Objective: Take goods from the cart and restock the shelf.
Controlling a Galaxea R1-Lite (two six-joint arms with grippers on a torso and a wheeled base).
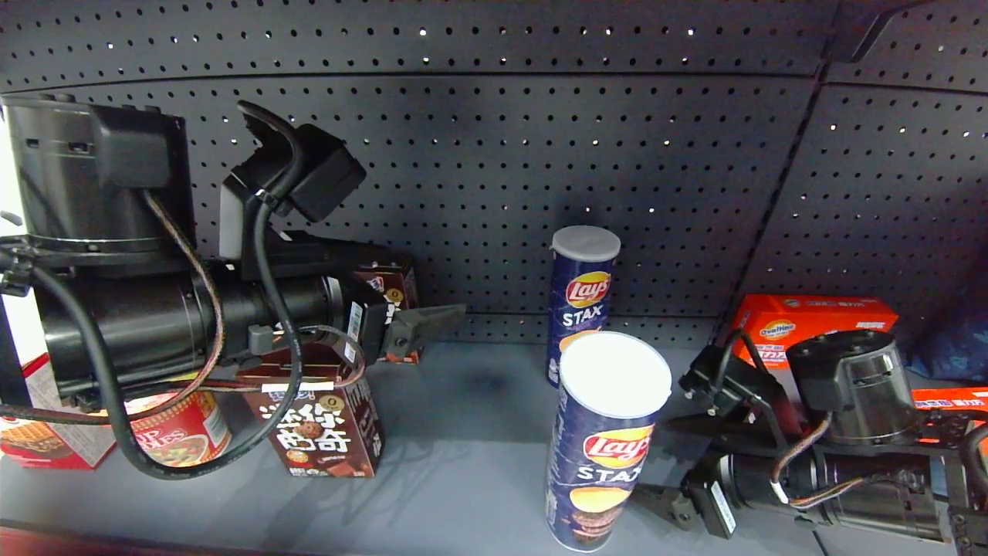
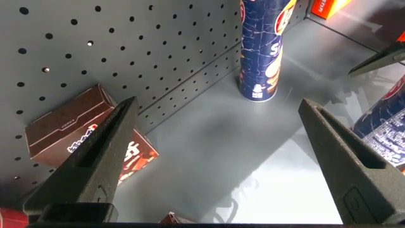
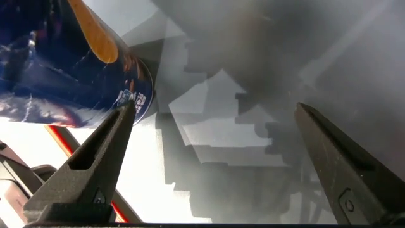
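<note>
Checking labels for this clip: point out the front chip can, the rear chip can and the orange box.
front chip can [image 1: 603,463], head view, blue side wall
rear chip can [image 1: 583,300], head view, printed side wall
orange box [image 1: 822,315], head view, top face

Pegboard [image 1: 494,154] spans the upper frame. Lower left: noodle cup [image 1: 185,428], red-white box [image 1: 38,386], and brown box [image 1: 324,432] beside them. Orange box [image 1: 818,313] at right.

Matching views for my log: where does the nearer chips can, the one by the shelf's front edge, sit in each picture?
Head view: nearer chips can, low centre, ahead of the rear can.
Left wrist view: a sliver beyond the left claw's finger.
Right wrist view: its base end beside the right claw's finger.
Shared landmark: the grey shelf board.
</note>
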